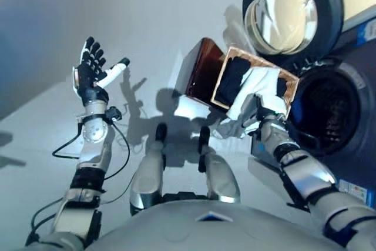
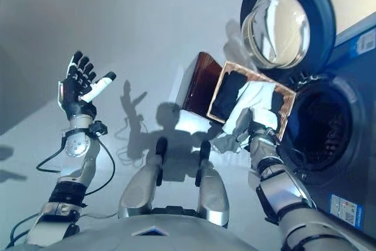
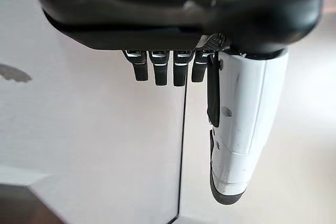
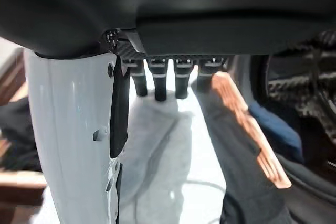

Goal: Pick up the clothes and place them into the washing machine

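A brown basket [image 1: 201, 73] stands tilted beside the washing machine's open drum [image 1: 330, 117]. It holds dark clothes [image 1: 231, 79] and a white cloth [image 1: 260, 85] that spills over its near rim. My right hand [image 1: 262, 113] is right at the lower part of that white cloth [image 4: 168, 145]; in its wrist view the fingers [image 4: 157, 80] reach straight out over the cloth without curling round it. A blue garment [image 4: 273, 129] lies at the drum's mouth behind the basket rim [image 4: 247, 124]. My left hand [image 1: 89, 77] is raised far to the left, open and empty.
The machine's round glass door [image 1: 288, 13] hangs open above the drum. The pale floor [image 1: 41, 121] spreads out left of the basket. The left wrist view shows a pale surface with a dark seam, and a dark brown object in the lower left corner.
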Robot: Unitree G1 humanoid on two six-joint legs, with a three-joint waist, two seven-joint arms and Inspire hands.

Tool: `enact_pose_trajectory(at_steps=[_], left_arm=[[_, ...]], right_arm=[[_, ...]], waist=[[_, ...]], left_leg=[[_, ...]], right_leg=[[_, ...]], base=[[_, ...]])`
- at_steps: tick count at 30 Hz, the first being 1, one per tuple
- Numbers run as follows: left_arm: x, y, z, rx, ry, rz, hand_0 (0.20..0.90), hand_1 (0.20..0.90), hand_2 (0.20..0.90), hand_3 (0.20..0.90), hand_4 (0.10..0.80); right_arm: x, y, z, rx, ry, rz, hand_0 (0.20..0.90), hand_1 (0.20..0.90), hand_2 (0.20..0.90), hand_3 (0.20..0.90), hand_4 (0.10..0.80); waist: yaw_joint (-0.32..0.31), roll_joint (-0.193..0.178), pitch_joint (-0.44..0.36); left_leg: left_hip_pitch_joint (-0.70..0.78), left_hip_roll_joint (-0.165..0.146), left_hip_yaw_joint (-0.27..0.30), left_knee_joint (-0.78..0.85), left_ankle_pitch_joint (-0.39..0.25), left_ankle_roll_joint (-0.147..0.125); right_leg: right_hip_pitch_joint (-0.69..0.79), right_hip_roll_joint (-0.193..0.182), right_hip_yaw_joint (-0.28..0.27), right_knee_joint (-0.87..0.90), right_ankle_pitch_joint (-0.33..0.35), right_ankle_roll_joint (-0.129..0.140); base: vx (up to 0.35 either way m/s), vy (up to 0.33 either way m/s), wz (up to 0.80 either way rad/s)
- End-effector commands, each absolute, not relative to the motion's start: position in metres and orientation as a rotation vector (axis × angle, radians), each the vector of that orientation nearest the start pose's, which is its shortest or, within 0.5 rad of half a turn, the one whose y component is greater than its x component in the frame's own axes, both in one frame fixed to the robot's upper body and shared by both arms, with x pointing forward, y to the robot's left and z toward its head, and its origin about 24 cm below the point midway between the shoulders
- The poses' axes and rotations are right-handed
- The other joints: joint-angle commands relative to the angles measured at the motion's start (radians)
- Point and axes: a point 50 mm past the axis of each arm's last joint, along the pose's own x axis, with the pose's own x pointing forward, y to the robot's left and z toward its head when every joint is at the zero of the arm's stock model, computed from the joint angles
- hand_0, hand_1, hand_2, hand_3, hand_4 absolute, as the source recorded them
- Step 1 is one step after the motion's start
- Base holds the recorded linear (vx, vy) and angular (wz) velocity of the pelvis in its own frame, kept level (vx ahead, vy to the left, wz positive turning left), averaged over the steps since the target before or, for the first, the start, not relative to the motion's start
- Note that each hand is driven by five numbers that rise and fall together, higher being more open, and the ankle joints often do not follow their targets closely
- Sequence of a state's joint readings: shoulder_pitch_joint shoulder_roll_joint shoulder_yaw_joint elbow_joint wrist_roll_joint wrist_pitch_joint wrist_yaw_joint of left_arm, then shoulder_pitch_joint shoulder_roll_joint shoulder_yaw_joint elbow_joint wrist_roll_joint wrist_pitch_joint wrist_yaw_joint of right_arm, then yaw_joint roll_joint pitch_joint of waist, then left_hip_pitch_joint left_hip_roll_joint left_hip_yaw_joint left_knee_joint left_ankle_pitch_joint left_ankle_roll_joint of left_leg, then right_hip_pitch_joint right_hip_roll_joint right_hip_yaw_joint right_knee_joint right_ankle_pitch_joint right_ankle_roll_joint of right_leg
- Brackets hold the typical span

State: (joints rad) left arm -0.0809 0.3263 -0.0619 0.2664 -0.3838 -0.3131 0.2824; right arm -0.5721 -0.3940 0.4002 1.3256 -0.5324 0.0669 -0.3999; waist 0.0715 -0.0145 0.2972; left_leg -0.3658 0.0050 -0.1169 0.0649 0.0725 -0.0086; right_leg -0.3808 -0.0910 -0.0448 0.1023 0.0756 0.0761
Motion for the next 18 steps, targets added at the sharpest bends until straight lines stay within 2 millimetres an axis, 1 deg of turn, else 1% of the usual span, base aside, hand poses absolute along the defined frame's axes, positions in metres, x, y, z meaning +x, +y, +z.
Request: enact_pose_trajectory(at_steps=[1,2,3,5,6,7,8,9,10,13,18], left_arm=[[0.268,0.223,0.097,-0.062,-0.408,0.251,0.900,0.900,0.900,0.900,0.800],[0.268,0.223,0.097,-0.063,-0.408,0.251,0.900,0.900,0.900,0.900,0.800],[0.268,0.224,0.100,-0.062,-0.423,0.248,0.900,0.900,0.900,0.900,0.800],[0.268,0.225,0.104,-0.055,-0.439,0.252,0.900,0.900,0.900,0.900,0.800],[0.269,0.225,0.106,-0.057,-0.446,0.255,0.900,0.900,0.900,0.900,0.800],[0.269,0.225,0.106,-0.057,-0.446,0.255,0.900,0.900,0.900,0.900,0.800],[0.269,0.224,0.110,-0.054,-0.463,0.250,0.900,0.900,0.900,0.900,0.800],[0.269,0.224,0.110,-0.054,-0.463,0.250,0.900,0.900,0.900,0.900,0.800],[0.269,0.222,0.114,-0.049,-0.481,0.233,0.900,0.900,0.900,0.900,0.800],[0.268,0.220,0.113,-0.049,-0.479,0.225,0.900,0.900,0.900,0.900,0.800],[0.267,0.221,0.116,-0.043,-0.492,0.226,0.900,0.900,0.900,0.900,0.800]], right_arm=[[0.302,-0.318,0.004,-1.414,0.536,-0.351,0.900,0.900,0.900,0.900,0.800],[0.302,-0.318,0.004,-1.415,0.535,-0.351,0.900,0.900,0.900,0.900,0.800],[0.309,-0.325,0.018,-1.458,0.520,-0.376,0.900,0.900,0.900,0.900,0.800],[0.313,-0.330,0.029,-1.499,0.506,-0.392,0.900,0.900,0.900,0.900,0.800],[0.316,-0.335,0.036,-1.509,0.497,-0.411,0.900,0.900,0.900,0.900,0.800],[0.316,-0.335,0.036,-1.509,0.497,-0.412,0.900,0.900,0.900,0.900,0.800],[0.317,-0.344,0.048,-1.546,0.503,-0.439,0.900,0.900,0.900,0.900,0.800],[0.317,-0.344,0.048,-1.546,0.503,-0.439,0.900,0.900,0.900,0.900,0.800],[0.319,-0.355,0.062,-1.579,0.512,-0.470,0.900,0.900,0.900,0.900,0.800],[0.319,-0.360,0.068,-1.614,0.522,-0.474,0.900,0.900,0.900,0.900,0.800],[0.326,-0.356,0.077,-1.658,0.482,-0.465,0.900,0.900,0.900,0.900,0.800]], waist=[[0.011,-0.001,-0.046],[0.011,-0.001,-0.048],[0.015,0.012,-0.034],[0.017,0.024,-0.027],[0.020,0.029,-0.020],[0.020,0.030,-0.020],[0.027,0.043,-0.009],[0.026,0.043,-0.010],[0.035,0.060,0.001],[0.044,0.078,0.012],[0.052,0.093,0.023]], left_leg=[[-0.042,-0.020,0.013,0.126,-0.108,-0.032],[-0.045,-0.020,0.013,0.128,-0.109,-0.032],[-0.068,-0.027,0.013,0.154,-0.121,-0.034],[-0.096,-0.031,0.012,0.169,-0.119,-0.035],[-0.113,-0.033,0.014,0.188,-0.128,-0.035],[-0.115,-0.033,0.014,0.190,-0.128,-0.035],[-0.146,-0.039,0.016,0.204,-0.129,-0.036],[-0.147,-0.039,0.016,0.205,-0.129,-0.036],[-0.182,-0.045,0.016,0.218,-0.127,-0.036],[-0.219,-0.046,0.017,0.231,-0.124,-0.033],[-0.253,-0.053,0.016,0.239,-0.122,-0.033]], right_leg=[[-0.077,-0.027,0.023,0.141,-0.065,0.020],[-0.079,-0.027,0.023,0.142,-0.066,0.020],[-0.105,-0.027,0.025,0.168,-0.075,0.019],[-0.135,-0.030,0.027,0.184,-0.076,0.017],[-0.151,-0.031,0.026,0.201,-0.083,0.016],[-0.153,-0.031,0.026,0.202,-0.084,0.016],[-0.183,-0.034,0.025,0.219,-0.086,0.016],[-0.184,-0.034,0.024,0.220,-0.086,0.016],[-0.221,-0.036,0.023,0.237,-0.087,0.015],[-0.258,-0.038,0.023,0.255,-0.090,0.014],[-0.299,-0.034,0.027,0.272,-0.093,0.009]], base=[[-0.032,0.012,0.04],[-0.028,0.010,0.05],[-0.031,0.009,0.03],[-0.048,0.016,0.07],[-0.035,0.009,0.10],[-0.043,-0.005,0.07],[-0.026,-0.004,0.04],[-0.060,0.002,0.07],[-0.039,0.013,0.12],[-0.027,0.007,0.13],[-0.012,0.001,0.01]])
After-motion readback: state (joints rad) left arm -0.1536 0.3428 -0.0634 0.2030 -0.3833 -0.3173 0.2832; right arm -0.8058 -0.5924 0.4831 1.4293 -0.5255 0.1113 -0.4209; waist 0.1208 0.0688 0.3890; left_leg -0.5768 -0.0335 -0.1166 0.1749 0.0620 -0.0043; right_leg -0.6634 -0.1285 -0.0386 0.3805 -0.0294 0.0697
